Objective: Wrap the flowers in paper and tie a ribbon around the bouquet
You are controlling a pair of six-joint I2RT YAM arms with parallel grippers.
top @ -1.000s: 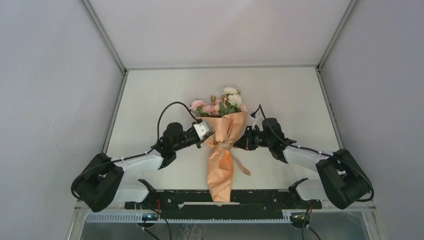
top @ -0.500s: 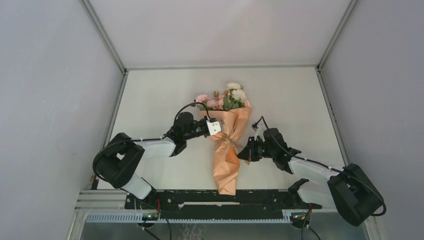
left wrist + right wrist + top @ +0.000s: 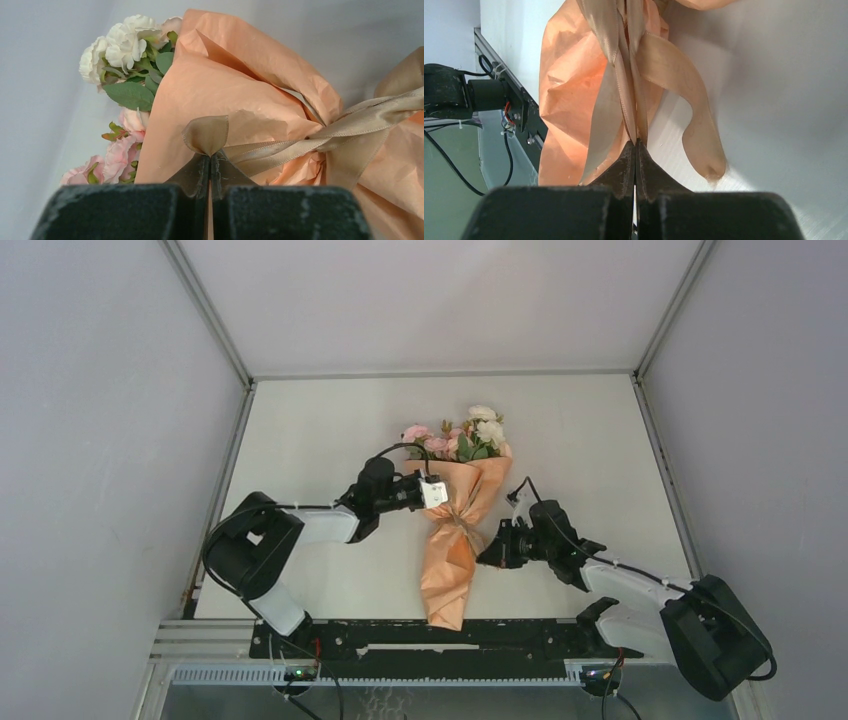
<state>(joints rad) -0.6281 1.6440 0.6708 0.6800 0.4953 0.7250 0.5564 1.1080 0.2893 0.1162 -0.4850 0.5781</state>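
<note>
The bouquet (image 3: 455,530) lies mid-table, a cone of orange-tan paper (image 3: 240,100) with pink and white flowers (image 3: 460,437) at its far, wide end. A tan ribbon (image 3: 320,135) is knotted round its waist. My left gripper (image 3: 209,155) is shut on a small loop of the ribbon, over the left side of the cone. To the right of the cone's waist, my right gripper (image 3: 636,141) is shut on ribbon strands (image 3: 624,75) that run up to the knot. One loose ribbon tail (image 3: 696,120) curls on the table.
A black rail (image 3: 420,635) runs along the near edge just below the cone's narrow tip. Grey walls close in the white table (image 3: 300,430) on the left, right and back.
The bouquet has shifted slightly right and tilted a little. The left gripper moved up and right with its ribbon loop; the right gripper pulled down and right.
</note>
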